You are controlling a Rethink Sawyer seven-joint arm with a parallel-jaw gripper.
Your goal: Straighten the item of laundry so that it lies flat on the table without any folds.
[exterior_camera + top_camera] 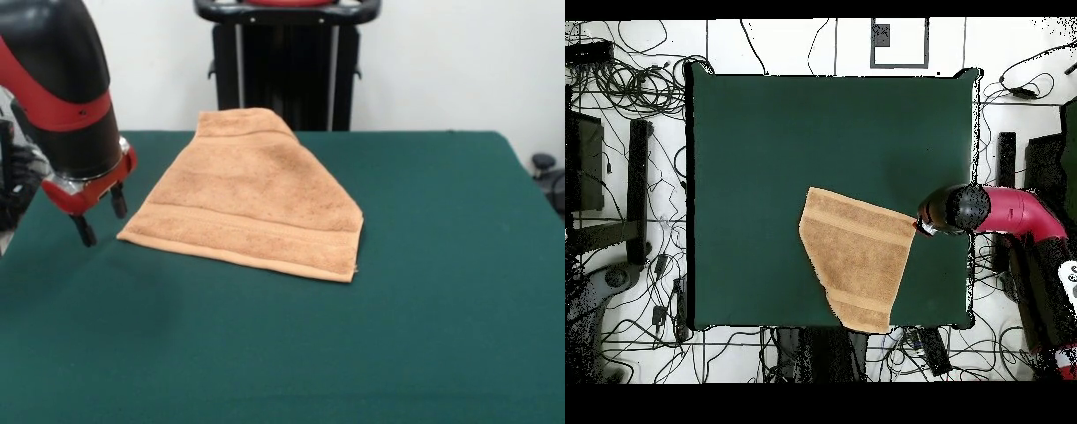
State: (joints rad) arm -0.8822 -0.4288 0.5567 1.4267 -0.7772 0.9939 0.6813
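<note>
The orange-tan terry hand towel lies on the green felt-covered table, folded over itself so that it forms a rough trapezoid rather than a square: in the front view its wide hemmed edge faces the camera, with a woven band running just behind that edge, and the cloth narrows toward the far side, where a smaller end with its own band reaches the table's far edge in front of the black pedestal. A slanting fold line runs down the right side of the towel in that view, ending at a doubled corner where two layers show. In the overhead view the towel sits in the lower middle of the table, its narrow end touching the table's bottom edge. The red and black arm comes down at the left of the front view, and its gripper hangs just beside the towel's near left corner, close above the felt and not touching the cloth. Its two dark fingers stand spread apart with nothing between them. In the overhead view the arm reaches in from the right, the gripper at the towel's right-hand corner.
</note>
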